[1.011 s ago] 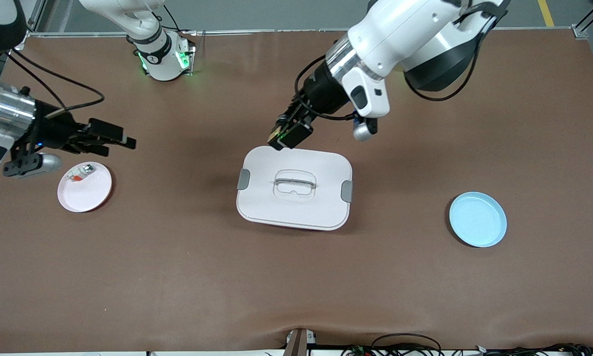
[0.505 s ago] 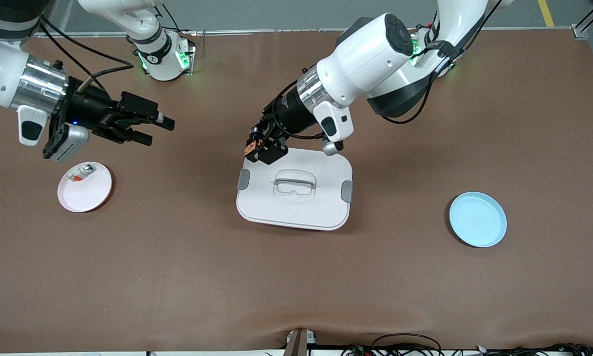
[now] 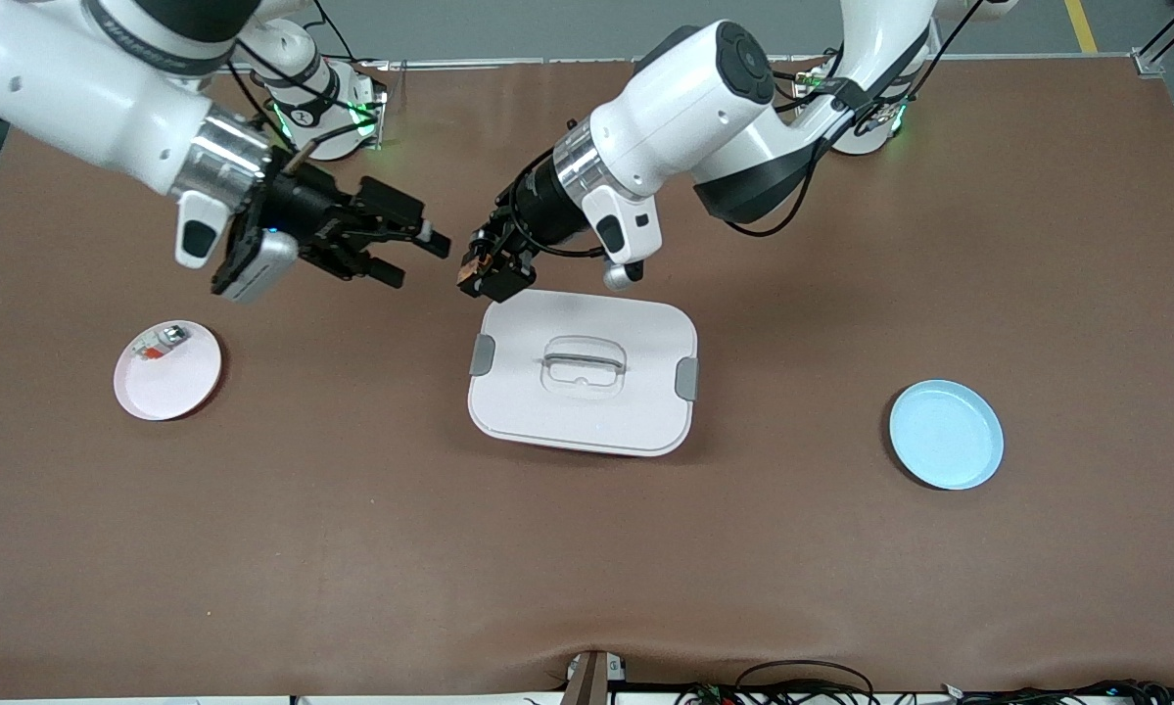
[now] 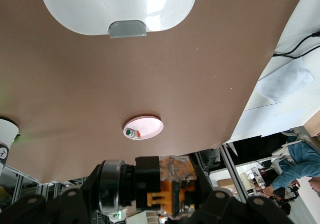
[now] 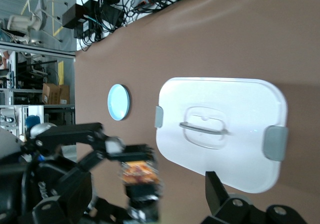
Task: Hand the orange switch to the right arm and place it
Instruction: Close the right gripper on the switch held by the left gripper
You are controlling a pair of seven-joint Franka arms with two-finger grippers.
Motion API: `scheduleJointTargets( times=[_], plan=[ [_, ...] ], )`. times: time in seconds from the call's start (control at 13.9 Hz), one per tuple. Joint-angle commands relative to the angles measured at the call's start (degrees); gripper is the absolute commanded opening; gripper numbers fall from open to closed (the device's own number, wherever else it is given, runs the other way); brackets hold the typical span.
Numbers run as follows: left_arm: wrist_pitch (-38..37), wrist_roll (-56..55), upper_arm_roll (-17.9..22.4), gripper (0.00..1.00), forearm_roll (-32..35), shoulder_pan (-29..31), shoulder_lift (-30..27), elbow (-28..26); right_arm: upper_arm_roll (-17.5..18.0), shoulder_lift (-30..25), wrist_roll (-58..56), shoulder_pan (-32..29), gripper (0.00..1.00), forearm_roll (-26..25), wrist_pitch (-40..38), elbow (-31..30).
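Clamped tight, the left gripper (image 3: 481, 272) grasps the orange switch (image 3: 470, 266), a small black part with an orange face, in the air high above the table beside the corner of the white lidded box (image 3: 645, 333) that lies toward the right arm's end. Facing it, the right gripper (image 3: 412, 255) hangs over bare table with its two black fingers (image 3: 433, 242) spread wide, holding nothing, its tips close to the switch but not touching it. On the table toward the right arm's end sits a pink plate (image 3: 180, 387) with a small white-grey part (image 3: 161, 342) in it; a blue plate (image 3: 946, 435) lies toward the left arm's end.
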Motion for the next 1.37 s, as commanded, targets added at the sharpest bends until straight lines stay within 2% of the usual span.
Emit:
scheduleJointTargets(
  times=[0.0, 0.51, 1.3],
  plan=[
    [0.1, -0.7, 0.1, 0.21, -0.5, -0.6, 0.7, 0.8, -0.7, -0.3, 0.9, 1.8, 1.00, 1.4, 2.2, -1.2],
    [0.1, -0.7, 0.2, 0.21, -0.5, -0.7, 0.4, 0.9, -0.7, -0.8, 0.0, 2.7, 1.00, 1.2, 4.5, -6.5],
    [0.1, -0.7, 0.2, 0.21, -0.5, -0.5, 0.2, 0.9, -0.6, -0.7, 1.0, 4.1, 1.00, 1.4, 4.4, -5.4]
  ],
)
